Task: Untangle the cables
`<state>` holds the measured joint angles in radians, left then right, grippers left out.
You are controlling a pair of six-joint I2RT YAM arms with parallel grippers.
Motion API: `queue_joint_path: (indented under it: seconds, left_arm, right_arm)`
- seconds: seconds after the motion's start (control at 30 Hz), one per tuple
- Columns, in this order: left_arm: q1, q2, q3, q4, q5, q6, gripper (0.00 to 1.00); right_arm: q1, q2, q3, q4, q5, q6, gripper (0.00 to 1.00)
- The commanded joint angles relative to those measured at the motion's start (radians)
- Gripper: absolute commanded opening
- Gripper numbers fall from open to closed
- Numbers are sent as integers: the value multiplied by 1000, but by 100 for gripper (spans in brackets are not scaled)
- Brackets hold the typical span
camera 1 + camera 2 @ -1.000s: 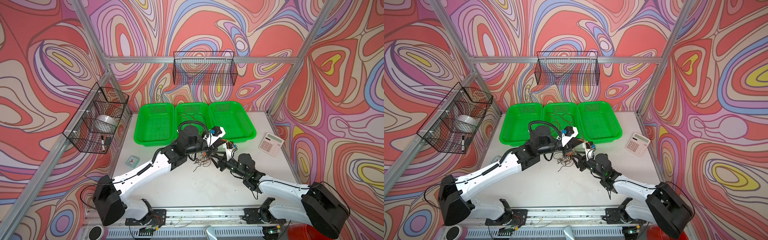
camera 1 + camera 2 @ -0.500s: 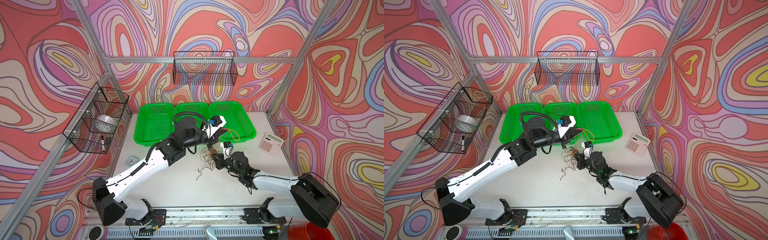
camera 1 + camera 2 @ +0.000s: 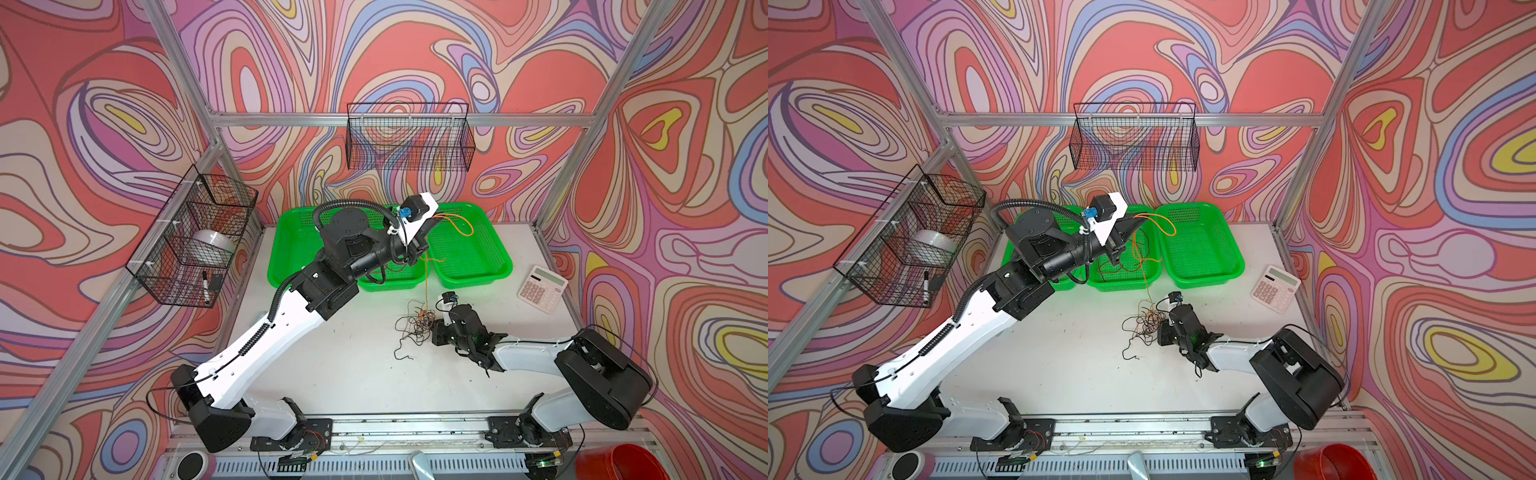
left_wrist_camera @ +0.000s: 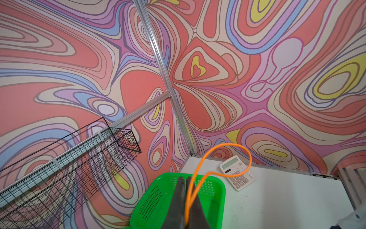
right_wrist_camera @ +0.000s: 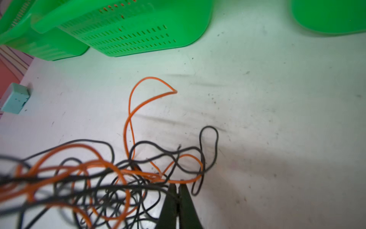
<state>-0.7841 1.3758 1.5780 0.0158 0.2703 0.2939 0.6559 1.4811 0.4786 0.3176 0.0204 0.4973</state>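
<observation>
A white table (image 3: 332, 365) stands inside patterned walls. The left arm is stretched high over the green trays (image 3: 473, 279), and the left gripper (image 4: 185, 178) is pinching an orange cable (image 4: 229, 145), seen clearly in its wrist view. The tangled cables (image 3: 415, 328) lie mid-table. The right arm is low, with the right gripper (image 5: 178, 186) pressed together at their edge.

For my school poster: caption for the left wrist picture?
Shut left gripper pinches a looping orange cable above a green basket.
</observation>
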Motion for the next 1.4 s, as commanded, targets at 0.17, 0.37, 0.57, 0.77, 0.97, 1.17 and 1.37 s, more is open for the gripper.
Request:
queue_joint_path:
  seconds: [0.17, 0.37, 0.57, 0.77, 0.97, 1.17, 1.37]
  left_arm:
    - [30, -20, -3, -24, 21, -2, 0]
    - [29, -9, -16, -1, 49, -27, 0]
    - [30, -3, -10, 4, 58, -29, 0]
    - [29, -9, -14, 5, 55, -31, 0]
    - [29, -33, -29, 0, 50, -39, 0]
    - [29, -80, -78, -23, 1, -17, 0]
    - [74, -184, -282, 27, -39, -92, 0]
  right_arm:
    - [4, -192, 33, -166, 183, -149, 43]
    - [4, -431, -60, -52, 127, -367, 59]
    - [4, -474, -53, 15, -15, -448, 61]
    - [4, -334, -6, 98, -51, -447, 58]
    - [4, -189, 72, 171, -11, -424, 46]
    - [4, -228, 139, 132, 10, -432, 0]
    - [2, -325, 222, -13, -3, -435, 0]
